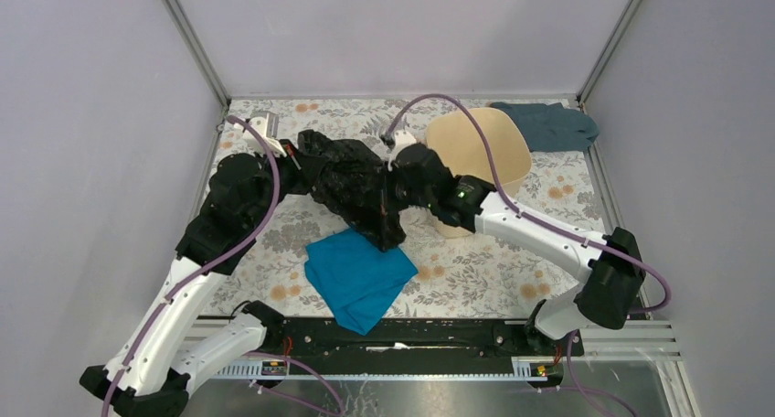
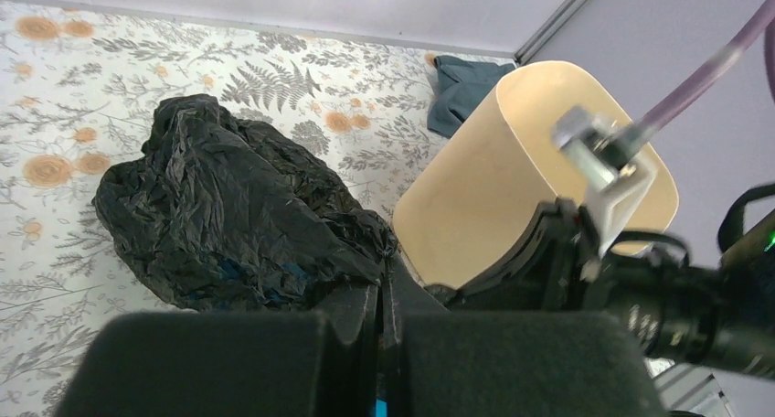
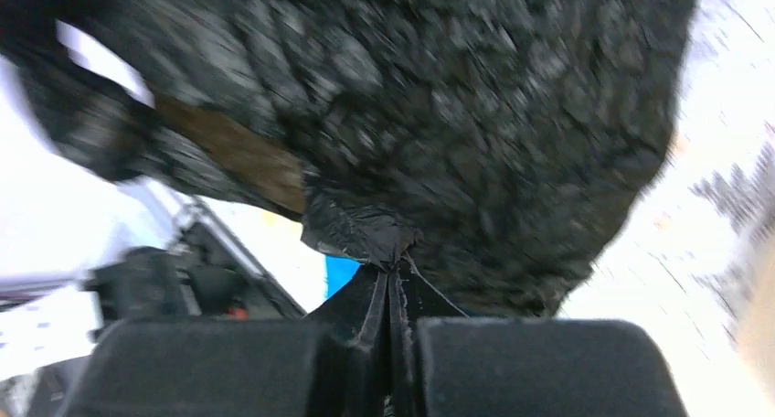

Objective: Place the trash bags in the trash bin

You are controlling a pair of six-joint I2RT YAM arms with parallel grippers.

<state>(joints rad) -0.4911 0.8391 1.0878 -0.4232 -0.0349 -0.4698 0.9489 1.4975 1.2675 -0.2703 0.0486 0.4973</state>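
Note:
The black trash bag (image 1: pixel 352 184) hangs crumpled between both grippers, above the floral table, left of the beige trash bin (image 1: pixel 480 152). My left gripper (image 1: pixel 297 164) is shut on the bag's left end; in the left wrist view its jaws (image 2: pixel 393 272) pinch a fold of the film (image 2: pixel 228 216). My right gripper (image 1: pixel 398 187) is shut on the bag's right side, close to the bin's left wall; the right wrist view shows it (image 3: pixel 393 269) pinching a twisted bit of the bag (image 3: pixel 457 115). The bin (image 2: pixel 493 188) stands open and looks empty.
A bright blue cloth (image 1: pixel 358 275) lies on the table just below the hanging bag. A grey-blue cloth (image 1: pixel 548 124) lies at the back right corner behind the bin. Metal frame posts and grey walls close in the table on three sides.

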